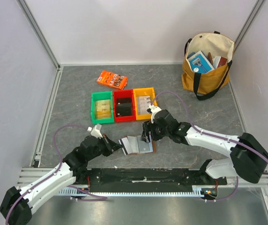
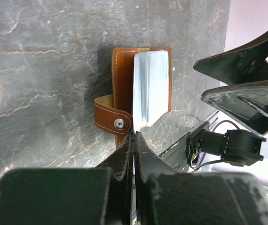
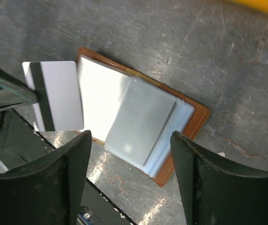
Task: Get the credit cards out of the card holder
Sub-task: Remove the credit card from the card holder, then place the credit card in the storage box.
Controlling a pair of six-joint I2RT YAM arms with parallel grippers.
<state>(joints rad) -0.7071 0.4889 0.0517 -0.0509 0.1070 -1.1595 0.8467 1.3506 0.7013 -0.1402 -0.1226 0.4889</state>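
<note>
Now: left gripper pinches a silvery striped card at the edge of the open card holder; right gripper spread wide above it; grey card inside.

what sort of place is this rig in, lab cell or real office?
Most likely a lab test cell: bare white walls framed by aluminium rails, a grey stone-look table, and staged props: a row of coloured bins and a tote bag.

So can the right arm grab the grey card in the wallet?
Probably yes. The right gripper hangs open above the grey card, topmost in the open card holder. The left gripper pinches the striped card off to one side.
</note>
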